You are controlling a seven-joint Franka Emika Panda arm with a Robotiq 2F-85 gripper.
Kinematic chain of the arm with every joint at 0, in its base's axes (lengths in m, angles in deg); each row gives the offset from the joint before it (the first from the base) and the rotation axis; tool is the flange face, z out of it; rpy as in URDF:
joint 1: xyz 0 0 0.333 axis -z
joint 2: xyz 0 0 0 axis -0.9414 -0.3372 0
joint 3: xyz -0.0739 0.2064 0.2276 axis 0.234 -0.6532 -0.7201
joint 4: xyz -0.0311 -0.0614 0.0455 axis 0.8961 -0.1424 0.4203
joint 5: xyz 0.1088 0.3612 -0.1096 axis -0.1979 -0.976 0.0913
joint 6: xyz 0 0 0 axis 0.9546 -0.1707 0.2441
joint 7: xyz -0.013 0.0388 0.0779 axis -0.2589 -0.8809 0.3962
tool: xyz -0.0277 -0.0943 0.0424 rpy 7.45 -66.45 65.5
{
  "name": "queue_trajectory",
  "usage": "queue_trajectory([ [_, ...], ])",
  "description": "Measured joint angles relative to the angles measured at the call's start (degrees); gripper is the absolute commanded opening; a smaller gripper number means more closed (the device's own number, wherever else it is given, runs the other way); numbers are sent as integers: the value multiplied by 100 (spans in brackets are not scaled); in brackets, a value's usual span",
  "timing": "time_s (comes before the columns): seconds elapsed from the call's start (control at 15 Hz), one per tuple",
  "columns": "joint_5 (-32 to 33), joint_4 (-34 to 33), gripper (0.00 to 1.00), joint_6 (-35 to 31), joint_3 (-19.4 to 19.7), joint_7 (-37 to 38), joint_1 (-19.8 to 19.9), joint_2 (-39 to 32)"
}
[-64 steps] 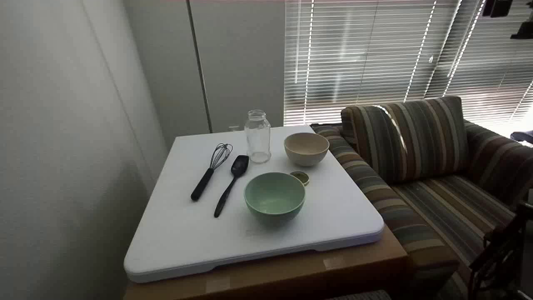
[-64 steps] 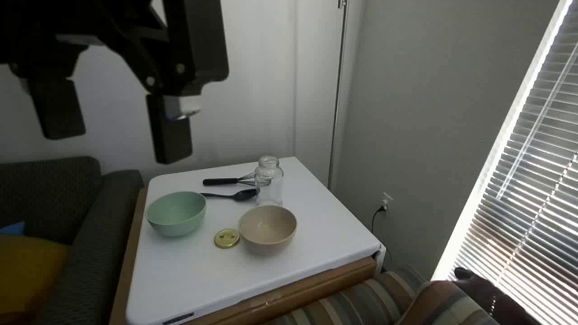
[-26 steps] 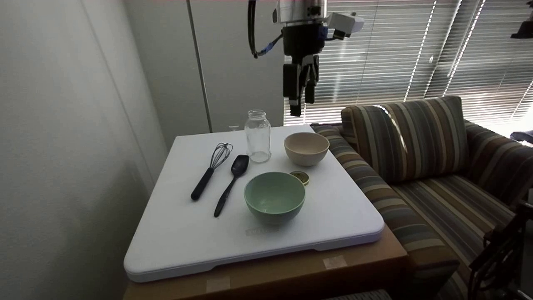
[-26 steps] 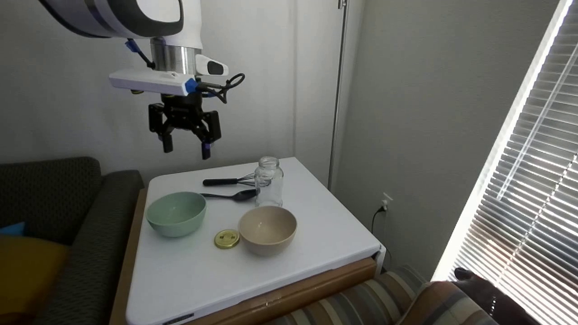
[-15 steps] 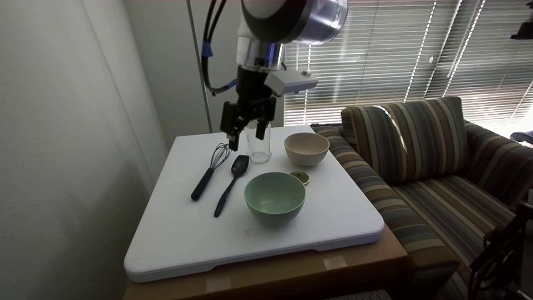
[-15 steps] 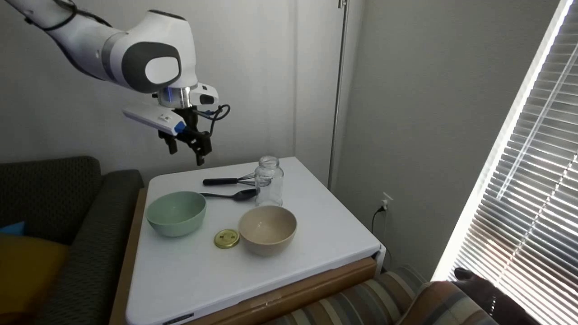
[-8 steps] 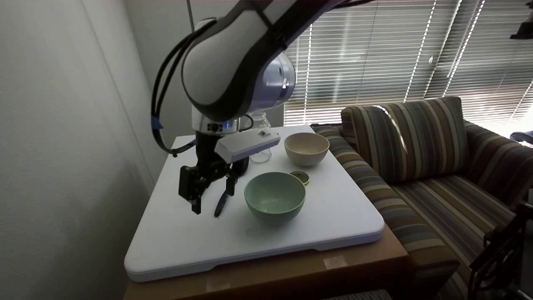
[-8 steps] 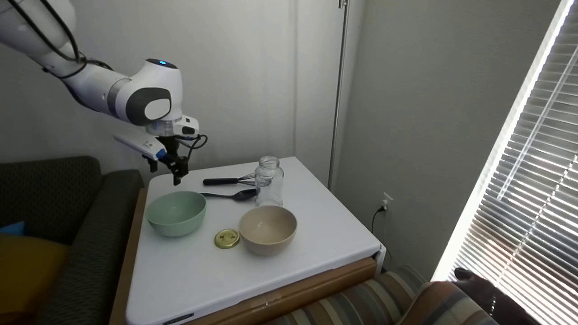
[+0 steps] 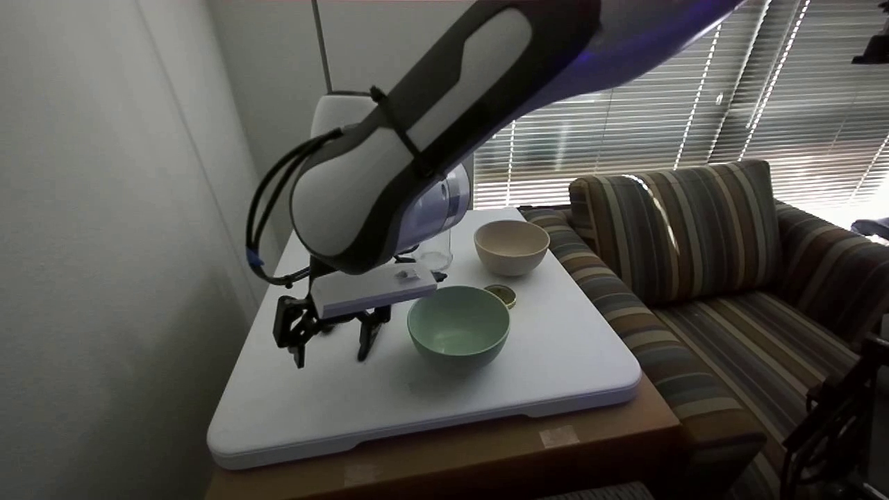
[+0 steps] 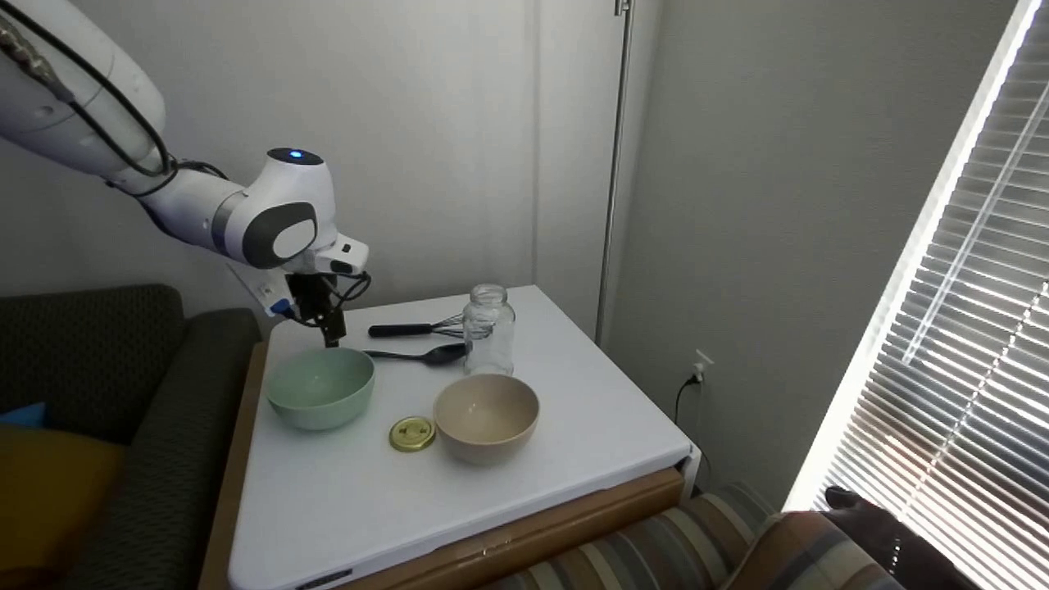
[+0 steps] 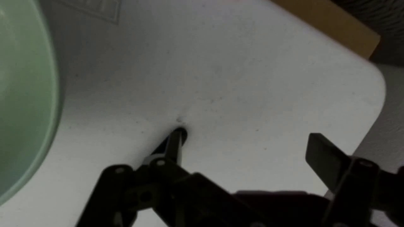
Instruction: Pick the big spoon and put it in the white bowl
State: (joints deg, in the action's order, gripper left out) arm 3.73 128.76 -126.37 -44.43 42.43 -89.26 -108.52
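"White, round-cornered table top (image 9: 555, 361). What's near?"

"My black two-fingered gripper (image 11: 244, 138), spread wide, holding nothing. I'm driving it from far off; I think it's by the handle of the long black spoon (image 10: 445, 354) because that's easy to pinch."

"What changed?"

"It's lower than a moment ago. The spoon hasn't left the table top. Farther back, the small round cream bowl (image 9: 512, 260) hasn't moved."
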Motion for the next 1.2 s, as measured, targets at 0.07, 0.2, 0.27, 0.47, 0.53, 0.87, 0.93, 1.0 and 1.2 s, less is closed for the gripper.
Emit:
queue_trajectory([
  [0.07, -8, -94, 100, -17, 129, 317, -53, -81],
  [0.2, -22, -261, 100, -18, 381, 953, -143, -231],
  [0.27, -23, -337, 100, -18, 478, 1224, -170, -298],
  [0.47, -24, -595, 100, -17, 627, 1805, -177, -480],
  [0.53, -24, -679, 100, -17, 663, 1958, -173, -535],
  [0.87, -23, -1060, 100, 174, 955, 2939, -144, -797],
  [0.93, -18, -1138, 100, 274, 986, 3093, -135, -827],
  [1.0, -12, -1213, 100, 400, 1010, 3217, -128, -853],
  [1.2, 18, -1475, 74, 762, 1014, 3406, -118, -965],
])
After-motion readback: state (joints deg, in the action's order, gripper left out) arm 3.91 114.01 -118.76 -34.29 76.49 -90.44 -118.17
